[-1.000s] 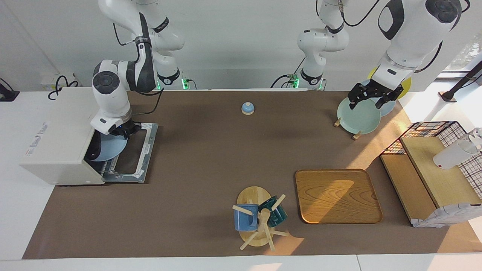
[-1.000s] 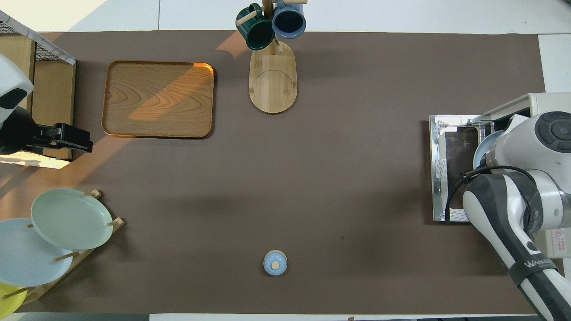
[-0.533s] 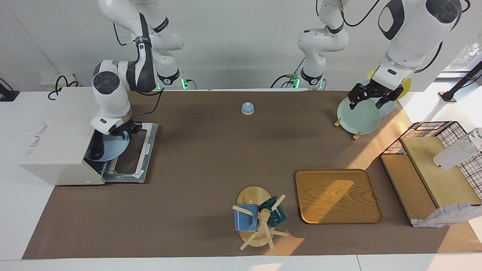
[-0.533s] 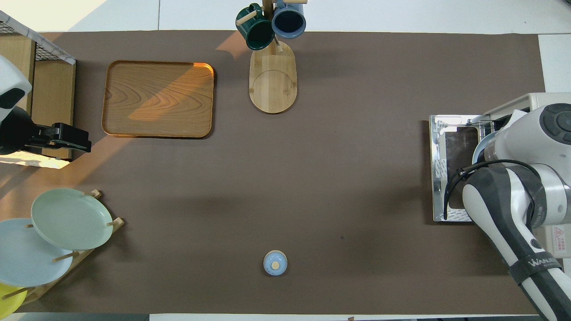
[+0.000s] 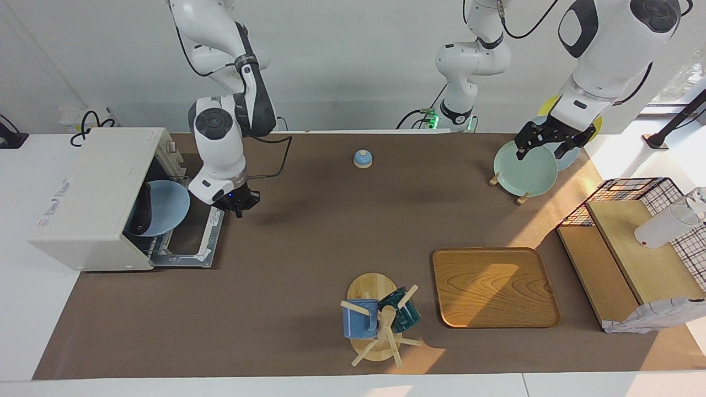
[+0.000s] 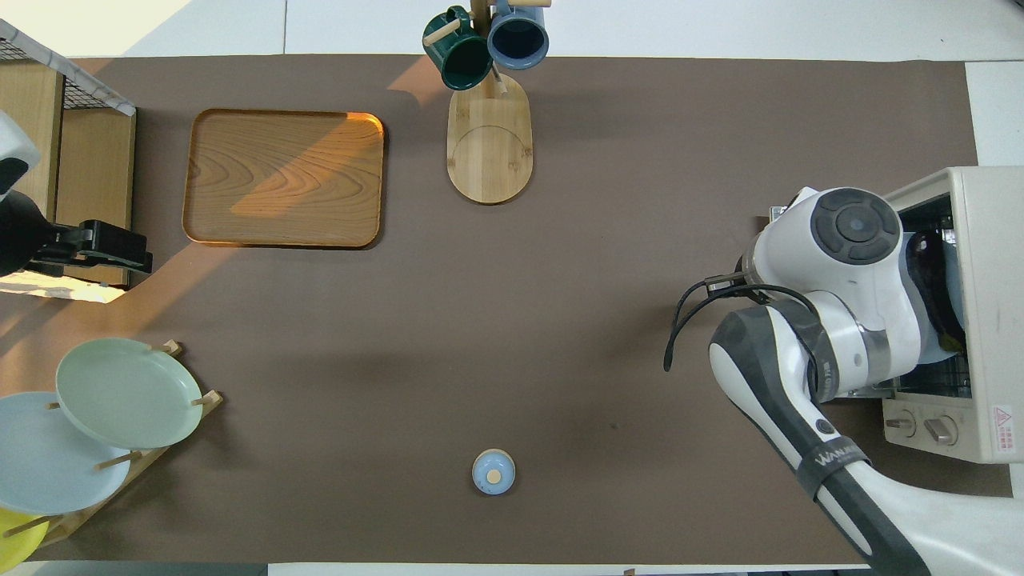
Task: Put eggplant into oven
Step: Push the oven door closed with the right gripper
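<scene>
Purple eggplant [image 5: 144,212] now lies on the blue plate [image 5: 165,212] inside the oven [image 5: 83,198]; the right gripper [image 5: 236,205], fingers unreadable, has withdrawn over the oven's door [image 5: 190,242], so placement looks done. The left gripper [image 5: 551,144] waits, apparently apart.

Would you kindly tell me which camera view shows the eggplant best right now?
The facing view: the eggplant lies in plain sight on the blue plate at the mouth of the oven. In the overhead view, most of it shows beside the right arm, inside the oven opening.
</scene>
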You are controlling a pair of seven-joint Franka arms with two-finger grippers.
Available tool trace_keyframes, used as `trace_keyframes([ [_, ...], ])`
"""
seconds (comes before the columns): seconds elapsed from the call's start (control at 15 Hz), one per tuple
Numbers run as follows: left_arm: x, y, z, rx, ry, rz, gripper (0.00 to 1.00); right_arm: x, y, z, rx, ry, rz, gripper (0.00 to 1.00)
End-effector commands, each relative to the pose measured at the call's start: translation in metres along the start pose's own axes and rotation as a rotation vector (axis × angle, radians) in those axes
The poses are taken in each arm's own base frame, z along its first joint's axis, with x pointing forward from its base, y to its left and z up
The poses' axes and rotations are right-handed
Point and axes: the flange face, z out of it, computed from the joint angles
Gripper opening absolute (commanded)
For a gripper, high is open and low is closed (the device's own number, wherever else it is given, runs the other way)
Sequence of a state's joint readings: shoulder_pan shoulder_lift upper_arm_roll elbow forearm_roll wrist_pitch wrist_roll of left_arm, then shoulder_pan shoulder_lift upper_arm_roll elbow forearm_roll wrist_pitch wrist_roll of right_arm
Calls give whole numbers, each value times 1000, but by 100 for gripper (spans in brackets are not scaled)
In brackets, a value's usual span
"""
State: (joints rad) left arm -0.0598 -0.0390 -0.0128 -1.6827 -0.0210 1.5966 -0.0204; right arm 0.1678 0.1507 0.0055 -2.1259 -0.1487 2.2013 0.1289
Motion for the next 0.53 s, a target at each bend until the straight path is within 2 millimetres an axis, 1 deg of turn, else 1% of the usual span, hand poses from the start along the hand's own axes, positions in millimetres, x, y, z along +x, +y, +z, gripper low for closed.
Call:
trace_keyframes([
  [0.0, -7, -5, -5, 20, 15, 19, 100, -3, 11, 17, -57, -16, -26, 0],
  [0.07, -7, -5, -5, 20, 12, 19, 100, -7, 14, 25, -62, -19, -23, 0],
  [0.2, -7, -9, -5, 20, 11, 11, 100, -9, 17, 30, -79, -22, -41, 0],
  [0.33, -7, -9, -5, 20, 11, 11, 100, -12, 19, 35, -137, -26, -90, 0],
  [0.47, -7, -9, -5, 20, 11, 11, 100, -14, 29, 39, -152, -30, -84, 0],
])
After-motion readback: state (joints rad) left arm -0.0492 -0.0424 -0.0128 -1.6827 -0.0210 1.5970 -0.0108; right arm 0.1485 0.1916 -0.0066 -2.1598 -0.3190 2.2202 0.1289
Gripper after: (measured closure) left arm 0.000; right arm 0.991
